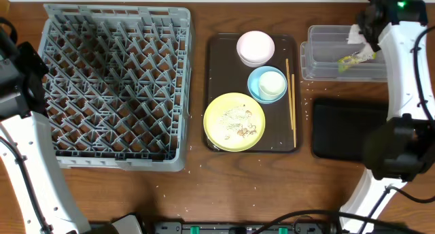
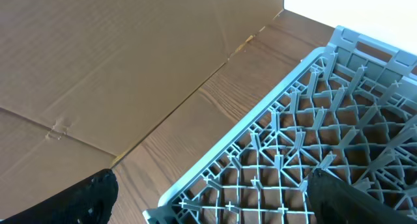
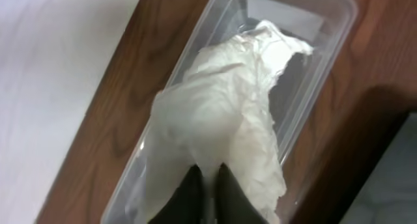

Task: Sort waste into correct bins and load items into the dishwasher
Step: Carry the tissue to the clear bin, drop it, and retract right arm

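Observation:
My right gripper [image 3: 207,175] is shut on the crumpled white paper napkin [image 3: 221,120] and holds it over the clear plastic tub [image 3: 326,28]. In the overhead view the napkin [image 1: 355,35] hangs over the tub [image 1: 319,54], and the yellow-green wrapper [image 1: 352,61] lies inside it. The black tray [image 1: 343,128] lies in front of the tub. The pink bowl [image 1: 255,47], the blue bowl [image 1: 255,84] with the white cup [image 1: 272,83] in it, the yellow plate [image 1: 234,122] with crumbs and the chopsticks [image 1: 291,101] rest on the brown serving tray. My left gripper [image 2: 208,198] is open over the grey dish rack's [image 1: 112,84] corner.
The brown serving tray [image 1: 217,71] sits between the rack and the bins. Crumbs are scattered on the wooden table near the tray's right side. In the left wrist view a cardboard sheet [image 2: 98,68] lies beyond the dish rack [image 2: 313,146].

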Available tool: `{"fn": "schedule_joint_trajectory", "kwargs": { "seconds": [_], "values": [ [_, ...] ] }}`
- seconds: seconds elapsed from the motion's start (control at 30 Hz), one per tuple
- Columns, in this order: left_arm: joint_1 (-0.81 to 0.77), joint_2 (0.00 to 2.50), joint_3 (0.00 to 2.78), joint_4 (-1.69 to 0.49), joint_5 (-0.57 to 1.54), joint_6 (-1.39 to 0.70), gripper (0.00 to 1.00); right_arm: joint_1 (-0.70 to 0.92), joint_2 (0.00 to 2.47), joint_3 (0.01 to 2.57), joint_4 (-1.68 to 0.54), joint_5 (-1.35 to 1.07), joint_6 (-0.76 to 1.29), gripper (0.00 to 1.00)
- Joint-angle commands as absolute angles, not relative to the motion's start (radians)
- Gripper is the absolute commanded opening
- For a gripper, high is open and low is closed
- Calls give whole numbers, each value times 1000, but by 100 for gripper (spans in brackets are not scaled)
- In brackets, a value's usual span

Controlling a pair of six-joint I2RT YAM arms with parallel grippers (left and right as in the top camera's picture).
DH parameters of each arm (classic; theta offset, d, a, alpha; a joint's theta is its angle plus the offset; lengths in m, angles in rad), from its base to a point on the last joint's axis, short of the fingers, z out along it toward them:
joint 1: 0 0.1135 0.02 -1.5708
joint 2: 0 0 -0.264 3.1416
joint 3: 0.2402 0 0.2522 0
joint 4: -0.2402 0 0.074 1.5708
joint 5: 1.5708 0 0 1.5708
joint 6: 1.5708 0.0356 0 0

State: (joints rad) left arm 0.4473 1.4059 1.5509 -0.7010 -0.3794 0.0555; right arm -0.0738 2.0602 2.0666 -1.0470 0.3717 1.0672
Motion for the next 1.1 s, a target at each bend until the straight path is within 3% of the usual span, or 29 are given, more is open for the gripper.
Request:
{"fn": "schedule_joint_trajectory", "kwargs": {
  "seconds": [0.0, 0.13, 0.27, 0.37, 0.47, 0.67, 0.77, 0.9, 0.97, 1.07],
  "values": [
    [450, 1412, 1571, -703, -381, 47, 94, -84, 2073, 2061, -1041, 393, 1085, 26],
    [450, 1412, 1571, -703, -381, 47, 94, -88, 2087, 2060, -1026, 398, 1084, 35],
    [450, 1412, 1571, -703, -381, 47, 94, -89, 2097, 2060, -1001, 399, 1075, 51],
    [450, 1412, 1571, -703, -381, 47, 94, -88, 2090, 2061, -941, 331, 943, 53],
    [450, 1412, 1571, -703, -381, 47, 94, -84, 2068, 2061, -838, 145, 724, 53],
    [450, 1412, 1571, -703, -381, 47, 94, -68, 2007, 2061, -599, -528, 306, 61],
    [450, 1412, 1571, -703, -381, 47, 94, -52, 2003, 2061, -574, -662, 255, 64],
    [450, 1412, 1571, -703, -381, 47, 94, -17, 2003, 2061, -635, -672, 215, 64],
    [450, 1412, 1571, -703, -381, 47, 94, -9, 2002, 2061, -652, -636, 215, 72],
    [450, 1412, 1571, -703, -381, 47, 94, -20, 1994, 2061, -639, -604, 265, 91]
  ]
}}
